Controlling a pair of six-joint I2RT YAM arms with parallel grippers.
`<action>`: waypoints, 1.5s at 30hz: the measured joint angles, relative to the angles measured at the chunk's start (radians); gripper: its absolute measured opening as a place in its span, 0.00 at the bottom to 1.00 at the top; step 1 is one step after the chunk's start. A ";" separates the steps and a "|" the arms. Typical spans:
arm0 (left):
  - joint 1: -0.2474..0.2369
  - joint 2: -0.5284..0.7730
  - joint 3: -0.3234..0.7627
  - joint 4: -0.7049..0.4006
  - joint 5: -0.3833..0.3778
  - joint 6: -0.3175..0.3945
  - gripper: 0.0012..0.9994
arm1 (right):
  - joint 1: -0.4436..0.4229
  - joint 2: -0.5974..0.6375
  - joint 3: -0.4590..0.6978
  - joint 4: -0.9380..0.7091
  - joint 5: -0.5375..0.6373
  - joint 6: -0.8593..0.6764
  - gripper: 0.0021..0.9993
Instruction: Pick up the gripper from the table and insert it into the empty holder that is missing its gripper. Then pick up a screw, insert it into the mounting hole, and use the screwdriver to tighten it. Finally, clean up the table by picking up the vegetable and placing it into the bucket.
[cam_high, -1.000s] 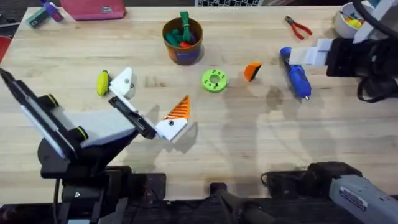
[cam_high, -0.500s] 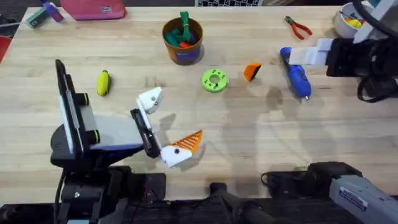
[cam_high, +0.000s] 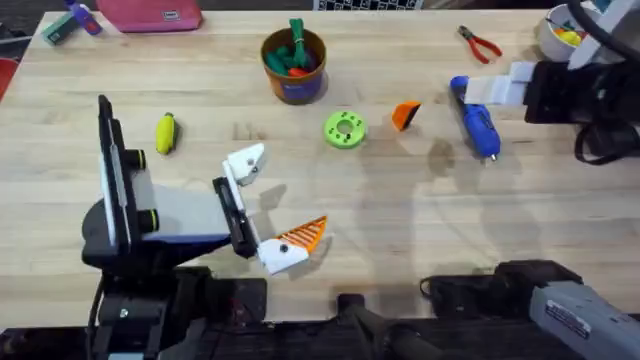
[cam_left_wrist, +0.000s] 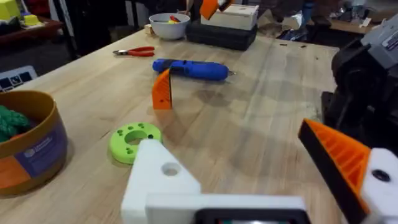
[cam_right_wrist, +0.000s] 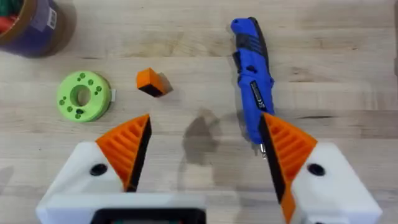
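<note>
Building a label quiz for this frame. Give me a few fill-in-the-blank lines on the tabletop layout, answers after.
1. The loose orange gripper lies between the green ring and the blue ____.
2. On the left claw, the holder carries no ____ pad.
3. The yellow vegetable lies on the ____, outside the bucket.
4. The right claw is ____.

Missing words: screwdriver; orange; table; open

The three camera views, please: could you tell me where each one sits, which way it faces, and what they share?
Overhead: above the arm bases, looking down and forward over the table; shows the left gripper and both arms.
Left wrist: low on the left arm, facing across the table; its bare white holder shows.
Right wrist: on the right arm, facing down; right gripper open.
Shared: loose orange gripper, blue screwdriver.
</note>
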 joint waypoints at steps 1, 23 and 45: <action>0.000 0.000 0.000 0.000 0.000 -0.005 0.97 | 0.000 0.000 0.000 0.000 0.000 0.000 0.99; 0.000 0.000 0.000 0.000 0.000 -0.021 0.97 | 0.000 0.000 0.000 0.000 0.000 0.000 0.99; 0.000 0.000 0.000 0.000 0.000 -0.021 0.97 | 0.000 0.000 0.000 0.008 0.001 0.000 0.99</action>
